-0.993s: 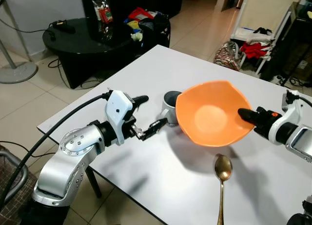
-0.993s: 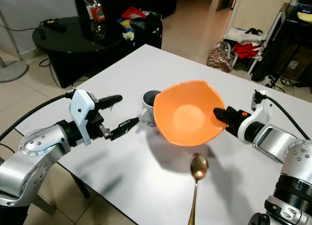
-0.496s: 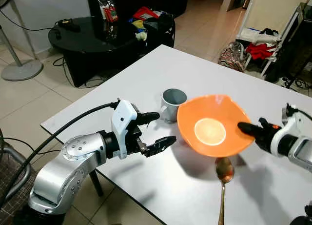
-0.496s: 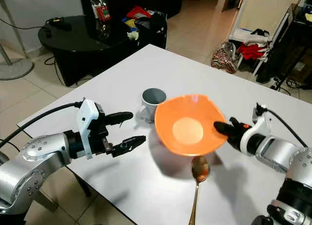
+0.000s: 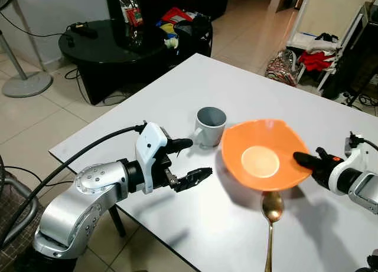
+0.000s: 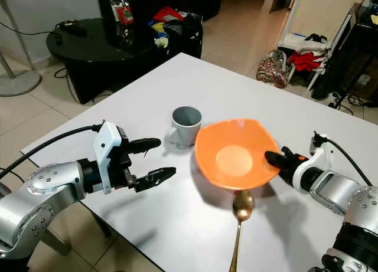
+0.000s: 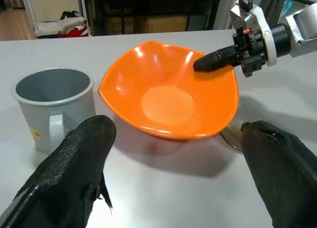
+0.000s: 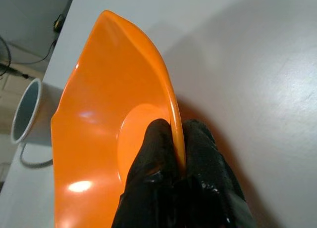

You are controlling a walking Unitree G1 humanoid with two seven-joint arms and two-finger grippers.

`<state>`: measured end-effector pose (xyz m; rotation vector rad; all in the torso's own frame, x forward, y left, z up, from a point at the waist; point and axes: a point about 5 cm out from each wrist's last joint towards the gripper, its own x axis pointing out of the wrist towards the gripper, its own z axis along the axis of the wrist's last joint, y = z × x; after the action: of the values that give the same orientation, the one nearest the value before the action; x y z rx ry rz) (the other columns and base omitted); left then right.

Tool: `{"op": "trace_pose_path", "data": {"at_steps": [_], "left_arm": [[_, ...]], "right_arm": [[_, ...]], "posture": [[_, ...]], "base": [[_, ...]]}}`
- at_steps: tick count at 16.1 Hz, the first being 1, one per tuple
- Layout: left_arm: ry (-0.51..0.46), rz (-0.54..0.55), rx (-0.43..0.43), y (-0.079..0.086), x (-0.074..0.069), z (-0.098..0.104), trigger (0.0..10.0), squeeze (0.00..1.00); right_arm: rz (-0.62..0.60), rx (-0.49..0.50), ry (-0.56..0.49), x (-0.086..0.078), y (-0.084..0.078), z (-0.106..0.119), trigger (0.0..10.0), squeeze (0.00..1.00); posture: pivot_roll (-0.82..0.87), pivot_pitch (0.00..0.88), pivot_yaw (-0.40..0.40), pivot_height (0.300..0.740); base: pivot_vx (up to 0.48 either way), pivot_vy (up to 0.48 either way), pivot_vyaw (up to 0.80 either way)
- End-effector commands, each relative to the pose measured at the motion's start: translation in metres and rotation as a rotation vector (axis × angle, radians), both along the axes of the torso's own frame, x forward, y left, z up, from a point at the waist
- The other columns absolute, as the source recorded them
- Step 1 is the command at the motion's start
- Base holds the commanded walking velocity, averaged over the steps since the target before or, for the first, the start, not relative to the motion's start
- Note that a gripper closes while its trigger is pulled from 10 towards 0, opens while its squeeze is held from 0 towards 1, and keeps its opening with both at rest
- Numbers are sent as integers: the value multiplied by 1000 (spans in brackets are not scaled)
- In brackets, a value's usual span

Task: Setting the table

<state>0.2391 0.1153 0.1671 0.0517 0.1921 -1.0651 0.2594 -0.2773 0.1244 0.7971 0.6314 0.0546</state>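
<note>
A white rectangular tabletop stands on a beige tiled floor. At about 10 o'clock from it is a round black side table strewn with clutter, and at 2 o'clock a rack heaped with red and white clothes.

Going left to right, the left end effector hovers over the tabletop's near left part, released, its two black fingers spread wide apart. Just beyond it, at 1 o'clock, a grey metal mug stands upright, mouth up. The left wrist view shows its handle turned towards that end effector.

Right of the mug, a wavy-rimmed orange plastic bowl faces up, slightly tilted, its shadow beneath it. The right end effector is clenched on the bowl's rim at 3 o'clock; the right wrist view shows one finger inside the rim and one outside.

A gold-coloured metal spoon lies at the bowl's 6 o'clock, long axis running from 12 to 6, bowl end at 12 just under the orange rim.
</note>
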Motion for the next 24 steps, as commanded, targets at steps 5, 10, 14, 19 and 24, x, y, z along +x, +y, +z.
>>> {"op": "trace_pose_path", "data": {"at_steps": [5, 10, 14, 19, 24], "left_arm": [[-25, -9, 19, -1, 2, 4, 10000, 133], [-32, -11, 25, -1, 3, 5, 10000, 129], [-33, -19, 28, 0, 3, 6, 10000, 133], [-35, -25, 30, 1, 2, 6, 10000, 133], [-35, -24, 45, 5, 0, 6, 10000, 133]], "right_arm": [[-52, 27, -42, 5, -1, -4, 10000, 0], [-103, 27, -48, 12, 1, -10, 10000, 24], [-108, 40, -58, 13, 0, -8, 10000, 1000], [-116, 34, -109, 3, -13, 10, 10000, 1000], [-70, -168, -205, -14, -25, 44, 10000, 812]], "posture": [[-14, 0, -27, 740], [-9, 0, -24, 740], [-5, 0, -24, 740], [-9, 0, -19, 740], [-11, 0, 4, 740]], "base": [[0, 0, 0], [0, 0, 0], [0, 0, 0], [0, 0, 0], [0, 0, 0]]}}
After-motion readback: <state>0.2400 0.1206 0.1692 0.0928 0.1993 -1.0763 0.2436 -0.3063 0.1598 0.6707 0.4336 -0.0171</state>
